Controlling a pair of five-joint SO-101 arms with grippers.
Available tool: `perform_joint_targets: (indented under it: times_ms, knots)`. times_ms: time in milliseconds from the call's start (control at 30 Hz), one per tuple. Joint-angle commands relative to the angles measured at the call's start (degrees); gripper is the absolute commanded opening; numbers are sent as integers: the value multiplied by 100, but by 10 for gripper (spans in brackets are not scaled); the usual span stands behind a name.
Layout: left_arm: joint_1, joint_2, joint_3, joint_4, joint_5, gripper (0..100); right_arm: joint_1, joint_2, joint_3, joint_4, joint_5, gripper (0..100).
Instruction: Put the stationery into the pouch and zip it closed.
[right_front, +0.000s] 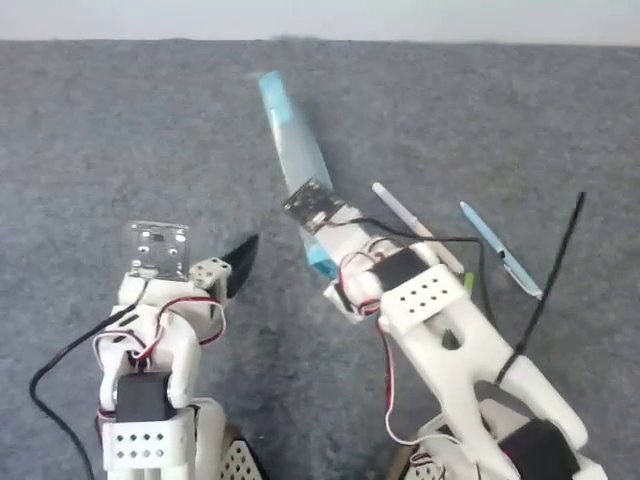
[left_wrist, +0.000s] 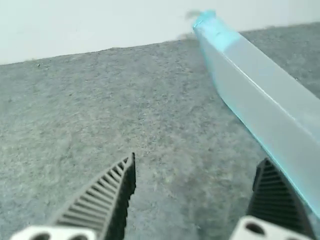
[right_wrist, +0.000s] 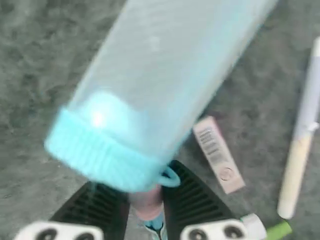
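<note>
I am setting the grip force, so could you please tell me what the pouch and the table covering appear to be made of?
The pouch looks like soft, frosted, translucent plastic: its pale blue wall is milky and lets light through. Its cyan end band shows fine ribbing, so it may be fabric or knit trim. The table covering looks like grey felt or low-pile carpet, matte with a fuzzy, speckled texture.

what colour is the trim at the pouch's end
Bright turquoise trim on a frosted pale blue pouch; the right wrist view shows it best.
</note>
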Motion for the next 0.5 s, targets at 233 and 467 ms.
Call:
perform_joint_targets:
  times_ms: [233, 467]
  knots:
    - [571, -88, -444, 185, -97, 356, 84, -892, -79, 84, -246, 8]
    - [571, -88, -804, 431, 53, 356, 84, -1895, 255, 66, -220, 7]
